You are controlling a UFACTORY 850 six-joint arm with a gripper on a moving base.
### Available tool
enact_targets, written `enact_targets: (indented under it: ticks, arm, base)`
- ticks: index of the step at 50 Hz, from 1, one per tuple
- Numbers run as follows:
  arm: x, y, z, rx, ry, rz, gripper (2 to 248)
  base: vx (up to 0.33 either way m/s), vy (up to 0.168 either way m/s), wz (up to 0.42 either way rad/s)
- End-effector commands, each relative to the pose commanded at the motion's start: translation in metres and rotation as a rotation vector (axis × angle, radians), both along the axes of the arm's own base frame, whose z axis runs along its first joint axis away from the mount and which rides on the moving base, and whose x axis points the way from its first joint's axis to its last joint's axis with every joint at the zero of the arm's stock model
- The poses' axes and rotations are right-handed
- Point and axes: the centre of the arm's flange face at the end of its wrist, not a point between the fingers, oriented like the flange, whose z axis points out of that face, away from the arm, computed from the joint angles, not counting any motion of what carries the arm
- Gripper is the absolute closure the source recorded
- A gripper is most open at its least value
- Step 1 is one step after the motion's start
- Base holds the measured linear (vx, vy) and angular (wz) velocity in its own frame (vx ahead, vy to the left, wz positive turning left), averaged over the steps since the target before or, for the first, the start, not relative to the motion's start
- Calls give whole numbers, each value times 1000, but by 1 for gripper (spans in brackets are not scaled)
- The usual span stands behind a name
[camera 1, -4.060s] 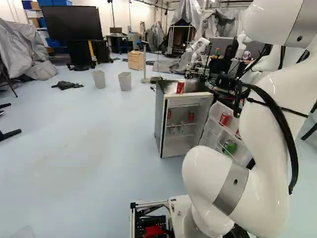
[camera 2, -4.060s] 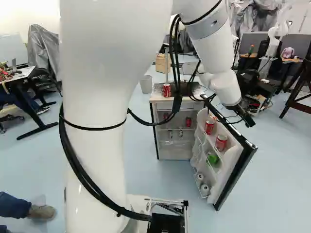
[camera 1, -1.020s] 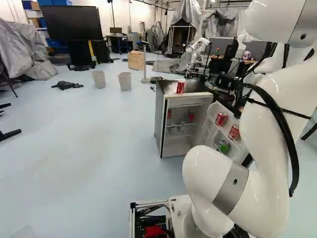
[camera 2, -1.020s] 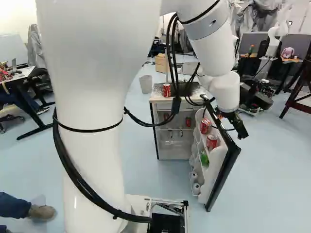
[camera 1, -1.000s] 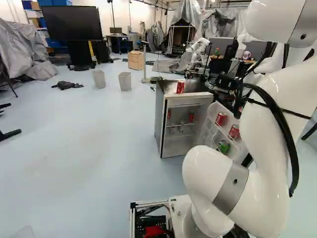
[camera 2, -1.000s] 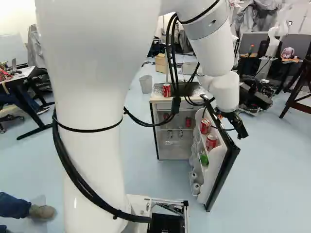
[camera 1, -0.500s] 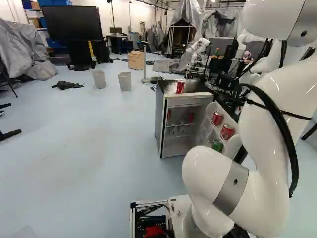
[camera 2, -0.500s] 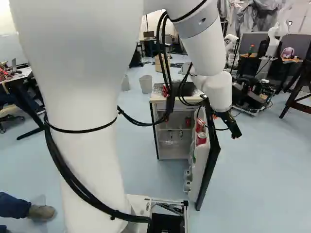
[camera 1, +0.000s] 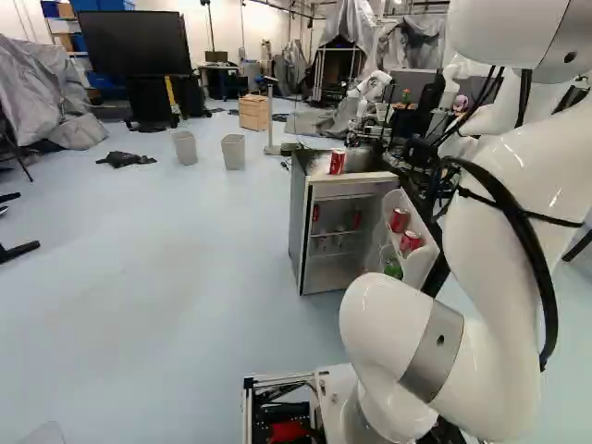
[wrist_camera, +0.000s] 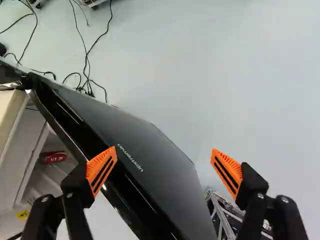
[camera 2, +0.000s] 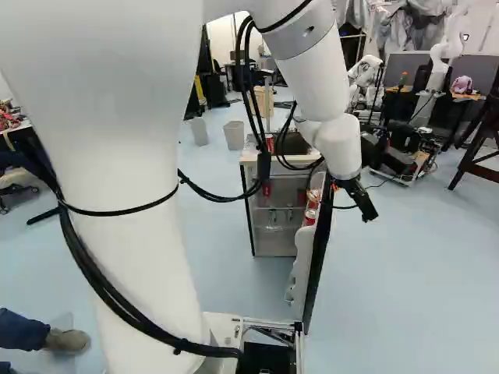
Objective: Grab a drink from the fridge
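White-lined mini fridge point(camera 1: 299, 227), centre of the left base view, door point(camera 2: 318, 261) part-open. Red soda can point(camera 1: 337, 162), on top; outside the brief's fridge stock, we judge. Right of it, in door racks: two red cans point(camera 1: 400, 220) point(camera 1: 411, 242), one green can point(camera 1: 393, 268); likely thin-walled, slick if chilled, weighty if full. We advise light mid-body hold. Gripper point(wrist_camera: 164, 150), right of centre in right base view: fingers wide, nothing gripped.
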Motion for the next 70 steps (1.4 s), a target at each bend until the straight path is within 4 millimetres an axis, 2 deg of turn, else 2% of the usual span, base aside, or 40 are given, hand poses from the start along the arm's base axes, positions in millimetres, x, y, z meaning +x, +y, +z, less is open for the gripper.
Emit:
enact_targets:
  ticks: [35, 70]
  arm:
    - [0, 44, 0, 8, 8, 63, 3]
    - [21, 94, 0, 11, 12, 174, 3]
  base:
    - [0, 0, 0]
    - [0, 0, 0]
